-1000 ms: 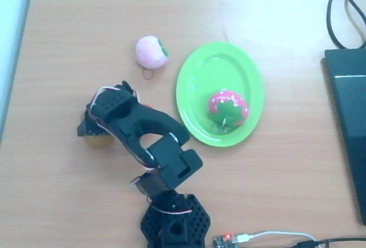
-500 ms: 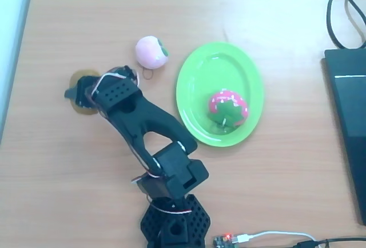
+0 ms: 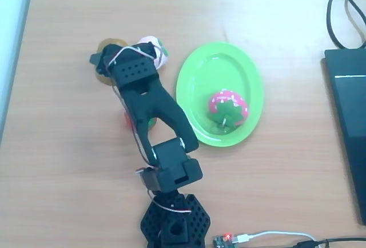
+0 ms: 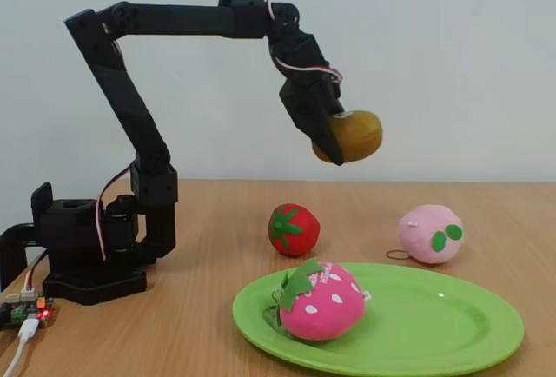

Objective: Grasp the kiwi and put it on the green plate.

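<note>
High above the table my black gripper (image 4: 334, 138) is shut on the brown-olive kiwi (image 4: 354, 135). In the overhead view the kiwi (image 3: 107, 52) peeks out at the left of the gripper (image 3: 106, 62), which hangs beside the pink peach and left of the green plate (image 3: 191, 76). The lime-green oval plate (image 4: 452, 329) lies at the front right in the fixed view and holds a pink strawberry (image 4: 320, 300), which the overhead view also shows (image 3: 229, 106).
A pink peach (image 4: 430, 234) lies right of a small red strawberry (image 4: 293, 228) behind the plate. The peach (image 3: 161, 54) is partly under my arm in the overhead view. A black laptop (image 3: 349, 122) and cables (image 3: 343, 14) sit at the right edge.
My gripper has lifted the kiwi off the table at the left and carried it up and toward the peach and plate.
</note>
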Robot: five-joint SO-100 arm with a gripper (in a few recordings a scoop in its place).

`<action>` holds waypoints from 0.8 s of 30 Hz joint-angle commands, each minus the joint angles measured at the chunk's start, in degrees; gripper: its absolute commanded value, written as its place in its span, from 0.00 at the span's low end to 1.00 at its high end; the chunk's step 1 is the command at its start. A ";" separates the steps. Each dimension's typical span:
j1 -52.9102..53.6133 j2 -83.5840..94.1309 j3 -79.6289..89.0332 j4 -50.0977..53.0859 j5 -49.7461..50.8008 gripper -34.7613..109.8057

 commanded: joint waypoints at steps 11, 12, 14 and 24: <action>14.06 -8.17 -12.30 3.08 6.68 0.45; 14.94 -9.05 -13.18 3.08 7.65 0.45; 17.05 -10.63 -14.59 3.08 8.88 0.44; 25.75 -16.35 -15.73 6.33 11.78 0.43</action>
